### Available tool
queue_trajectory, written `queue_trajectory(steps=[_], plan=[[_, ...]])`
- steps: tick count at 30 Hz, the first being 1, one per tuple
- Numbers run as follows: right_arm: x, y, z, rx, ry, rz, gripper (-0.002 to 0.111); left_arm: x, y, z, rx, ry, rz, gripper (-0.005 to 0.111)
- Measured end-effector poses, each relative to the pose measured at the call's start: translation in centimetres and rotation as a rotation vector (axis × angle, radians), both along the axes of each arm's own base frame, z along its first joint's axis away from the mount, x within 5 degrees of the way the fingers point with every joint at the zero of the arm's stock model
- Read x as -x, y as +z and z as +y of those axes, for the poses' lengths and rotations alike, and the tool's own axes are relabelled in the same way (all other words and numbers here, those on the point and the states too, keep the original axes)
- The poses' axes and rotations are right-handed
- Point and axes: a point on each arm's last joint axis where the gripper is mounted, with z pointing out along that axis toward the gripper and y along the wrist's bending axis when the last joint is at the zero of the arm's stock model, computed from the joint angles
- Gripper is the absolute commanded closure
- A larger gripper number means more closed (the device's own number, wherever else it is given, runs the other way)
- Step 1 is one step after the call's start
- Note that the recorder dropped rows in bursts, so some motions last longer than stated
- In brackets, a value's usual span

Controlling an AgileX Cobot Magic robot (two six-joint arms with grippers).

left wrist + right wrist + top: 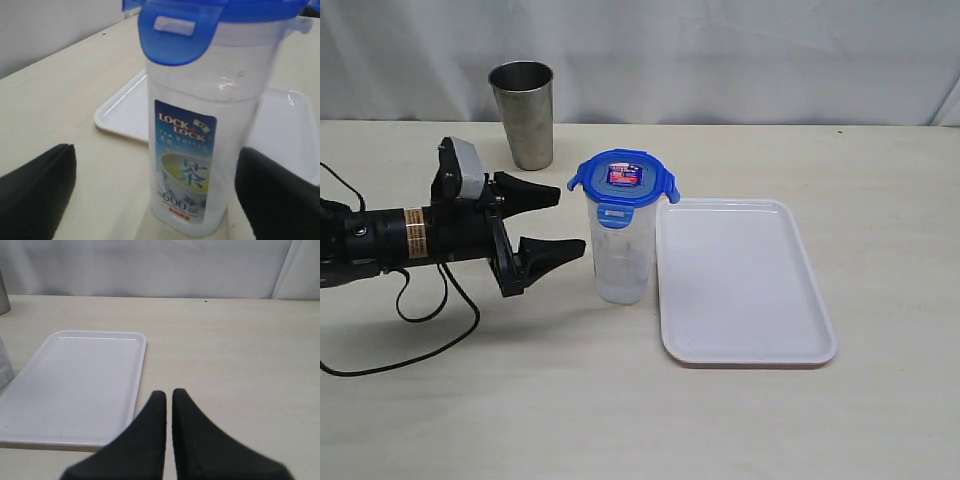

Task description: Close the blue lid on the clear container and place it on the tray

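Your left pincer stands wide beside the tall clear plastic container, capped by a glossy blue flapped lid; flat white rimmed tray just beside it; right pincer closed.

The container stands upright on the table, with the lid on its top. The tray lies flat just right of it. The cup stands behind, to the left. Your left pincer lies left of the container, near but apart.
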Motion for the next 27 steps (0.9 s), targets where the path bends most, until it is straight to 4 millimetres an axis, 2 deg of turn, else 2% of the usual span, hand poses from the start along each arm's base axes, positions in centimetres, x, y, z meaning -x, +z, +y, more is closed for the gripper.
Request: queue_trajectory(steps=[3,10,18,27], plan=[[0.0,0.0,0.0,0.000,0.000,0.000,0.104,0.3,-0.6,-0.8,0.002,-0.012,0.024,0.026],[0.0,0.0,0.0,0.000,0.000,0.000,0.104,0.1,-1.9,-1.0,0.002,0.021,0.031,0.026],[0.0,0.0,0.0,0.000,0.000,0.000,0.104,-0.5,-1.2,-2.2,0.010,0.010,-0.025,0.026],[0.0,0.0,0.0,0.000,0.000,0.000,0.104,-0.1,-1.6,-2.8,-0.028,-0.018,-0.012,0.026]])
